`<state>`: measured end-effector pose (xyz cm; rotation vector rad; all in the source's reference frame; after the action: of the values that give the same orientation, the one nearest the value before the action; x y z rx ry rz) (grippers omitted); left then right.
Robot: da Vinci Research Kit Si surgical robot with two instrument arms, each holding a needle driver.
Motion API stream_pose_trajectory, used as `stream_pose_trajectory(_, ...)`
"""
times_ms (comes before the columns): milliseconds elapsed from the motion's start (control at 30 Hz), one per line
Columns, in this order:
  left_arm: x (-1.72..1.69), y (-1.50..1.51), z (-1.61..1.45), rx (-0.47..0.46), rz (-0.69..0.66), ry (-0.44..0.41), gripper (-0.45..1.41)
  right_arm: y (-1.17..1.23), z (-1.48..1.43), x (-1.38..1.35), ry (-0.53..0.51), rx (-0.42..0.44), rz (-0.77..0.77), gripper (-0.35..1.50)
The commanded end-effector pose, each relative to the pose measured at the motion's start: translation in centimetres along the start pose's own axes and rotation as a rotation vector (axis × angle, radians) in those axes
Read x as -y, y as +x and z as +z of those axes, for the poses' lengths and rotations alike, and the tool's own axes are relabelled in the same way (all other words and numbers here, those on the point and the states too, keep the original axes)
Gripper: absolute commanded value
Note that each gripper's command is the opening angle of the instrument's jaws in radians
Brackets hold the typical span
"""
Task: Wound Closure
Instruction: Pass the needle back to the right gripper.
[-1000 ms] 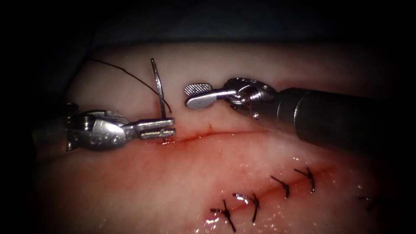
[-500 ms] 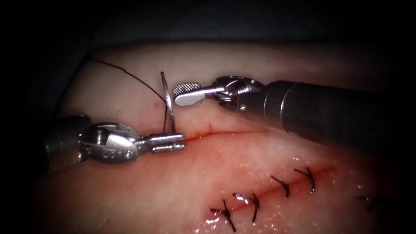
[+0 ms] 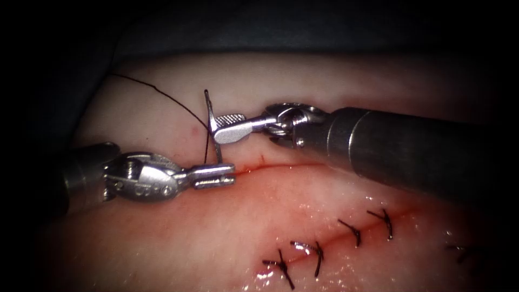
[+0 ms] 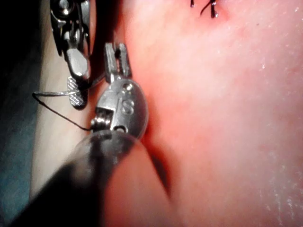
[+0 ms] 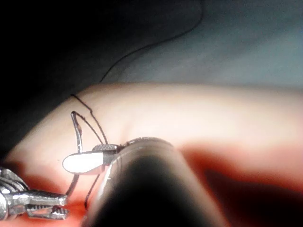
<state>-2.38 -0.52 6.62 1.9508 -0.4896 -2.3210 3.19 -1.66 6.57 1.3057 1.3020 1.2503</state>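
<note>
Needle (image 3: 212, 127) upright above tissue (image 3: 227, 238), left gripper (image 3: 224, 176) clamped on its lower end, right gripper (image 3: 215, 127) apart around mid-curve

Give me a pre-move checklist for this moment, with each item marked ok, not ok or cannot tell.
1. Left tool shut on the needle at its lower end: ok.
2. Right tool at the needle's upper part, jaws astride it: ok; grip closed: cannot tell.
3. Needle clear of the tissue, standing above the left end of the cut: ok.
4. Thread trailing from the needle, unsnagged: ok.
5. Finished stitches intact: ok.
</note>
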Motion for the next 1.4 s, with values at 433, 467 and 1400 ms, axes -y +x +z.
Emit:
stream_pose_trajectory(433,-0.05,-0.01,0.13,0.011,0.018,-0.051,-0.45,0.09,0.26,-0.01,0.006,0.032,0.006,1.05)
stream_pose_trajectory(467,-0.05,-0.01,0.14,0.009,0.019,-0.054,-0.45,0.09,0.26,-0.01,0.004,0.034,0.006,1.05)
stream_pose_trajectory(1400,-0.19,0.09,-0.25,0.233,-0.223,-0.071,0.26,0.26,0.12,-0.23,-0.093,-0.047,-0.176,-0.35)
